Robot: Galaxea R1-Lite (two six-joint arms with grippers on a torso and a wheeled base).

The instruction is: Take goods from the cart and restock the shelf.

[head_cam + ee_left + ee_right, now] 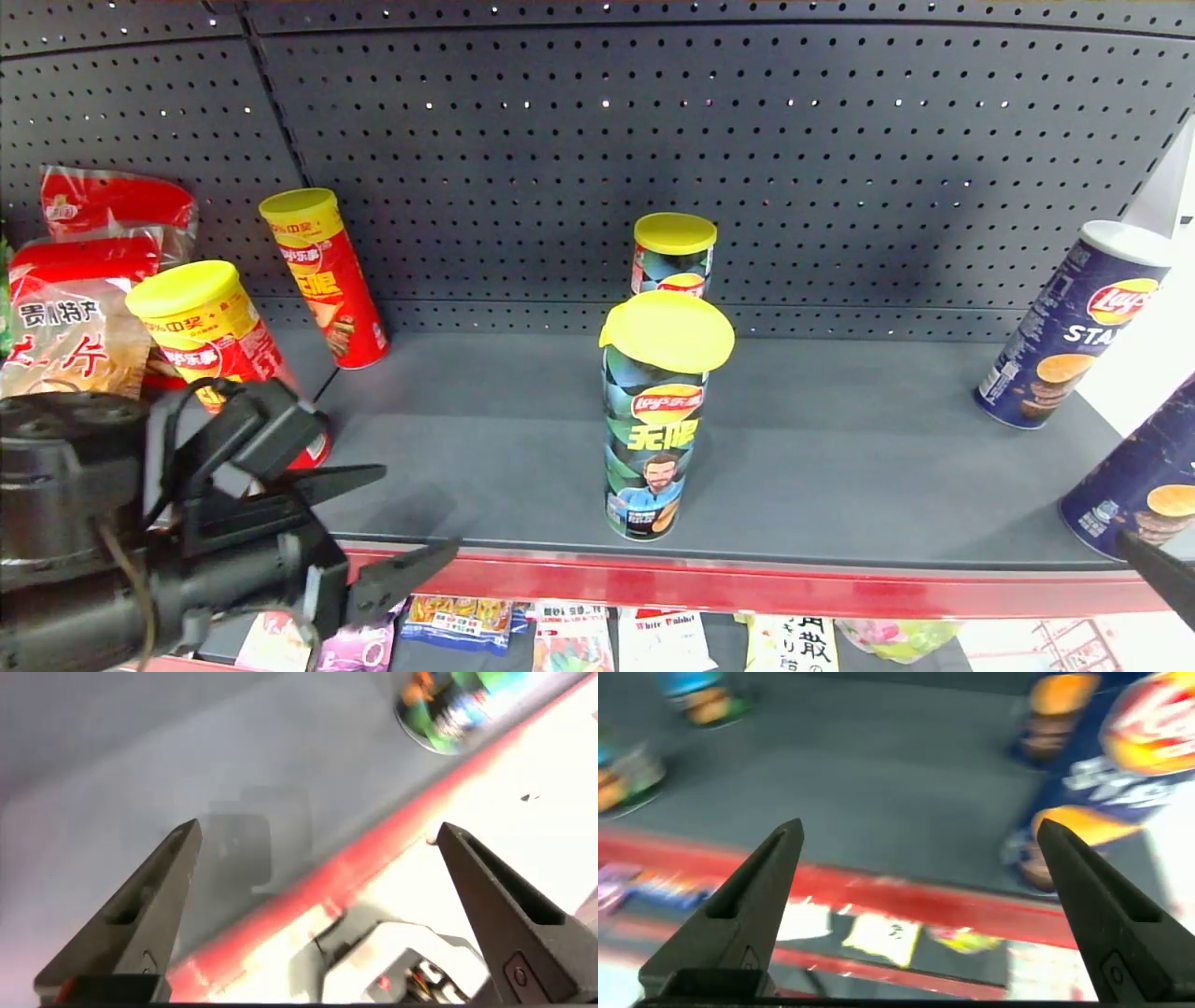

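— On the shelf (840,448), near its front edge, we see a green chip can (653,420) standing upright under a yellow lid. A second green chip can (672,257) stands straight behind it, close to the pegboard back panel (653,121).

— And what do we have to either side?

— To the left we count two red cans with yellow lids. The nearer red chip can (210,327) is partly hidden by our left arm, and the farther red chip can (327,280) stands by the back panel. Red snack bags (84,280) are stacked at the far left, just beside the nearer red one. To the right, well apart from the green pair, are two blue cans. The farther blue chip can (1074,327) is toward the back, and the nearer blue chip can (1144,485) is at the front corner.

— Where do we find our end effectors?

— Our left end effector (387,523) hovers over the red front strip (747,583) of the shelf. It is left of the front green can and apart from it, with its fingers spread wide. Our right end effector (920,826) is spread just as wide over the same strip, near the nearer blue can without touching it.

— Anything lower down?

— Small snack packets (569,639) lie in a row on the shelf level below the strip.
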